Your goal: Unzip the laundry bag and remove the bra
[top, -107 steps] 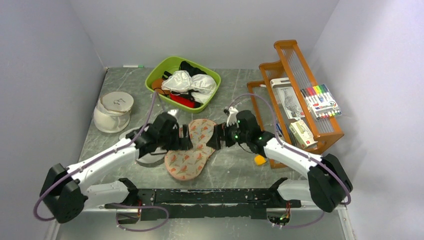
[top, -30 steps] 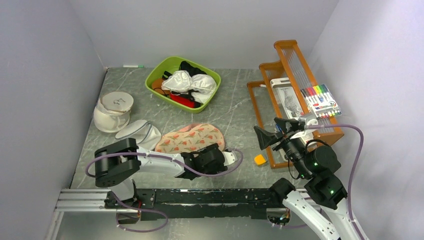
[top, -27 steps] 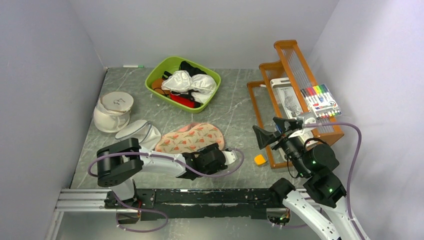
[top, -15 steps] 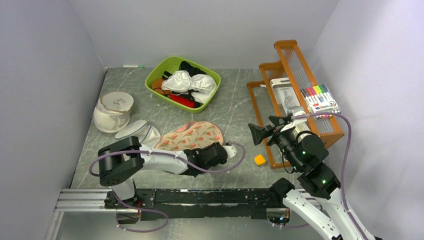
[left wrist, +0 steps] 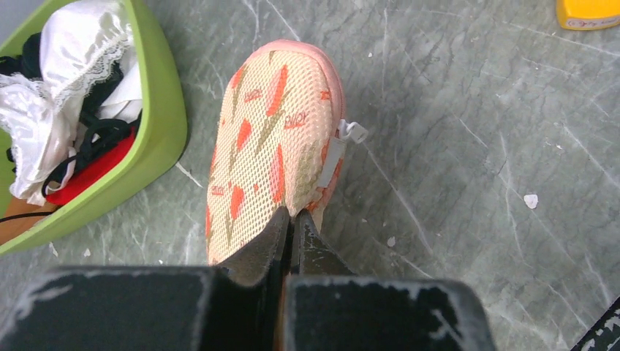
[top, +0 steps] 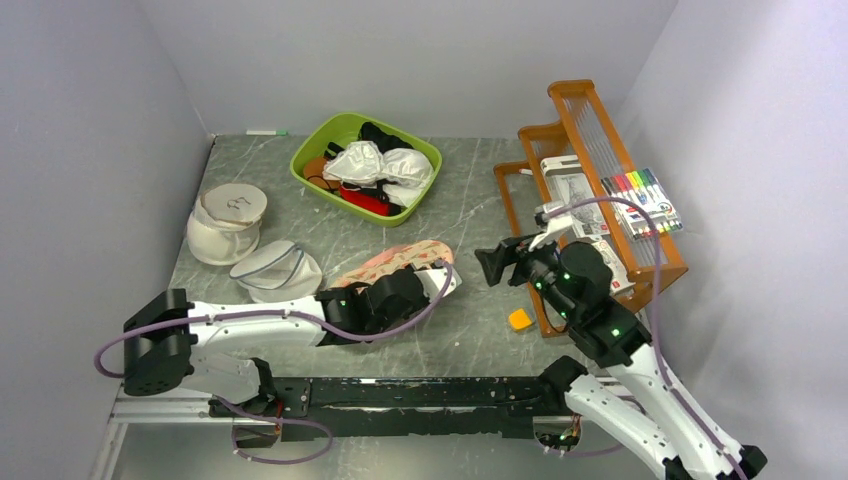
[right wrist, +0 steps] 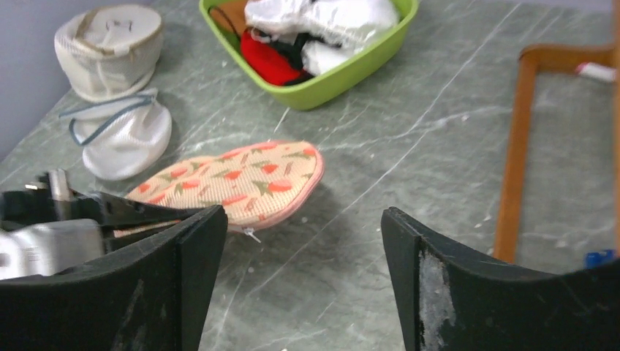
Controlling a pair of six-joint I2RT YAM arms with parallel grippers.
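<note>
The laundry bag [top: 408, 259] is a pale pink pouch with orange-red print, lying mid-table with its near end raised. My left gripper [top: 398, 286] is shut on that near edge [left wrist: 291, 219], pinching the mesh fabric [left wrist: 267, 139]. A white zip pull [left wrist: 345, 137] sticks out of the bag's right edge. My right gripper [top: 497, 262] hangs open to the right of the bag and above the table, with nothing between its fingers [right wrist: 301, 216]. The bag [right wrist: 241, 179] lies ahead of it to the left. The bra is hidden.
A green basket [top: 312, 150] of white, red and black garments stands at the back. Two white mesh bags [top: 228, 224] [top: 275, 270] lie at the left. A wooden rack [top: 640, 280] with markers and boxes stands at the right, with a small yellow object [top: 519, 319] beside it.
My left gripper has shut on the bag's near edge and raised it. The right arm has swung right and partly back, its gripper now farther from the bag.
</note>
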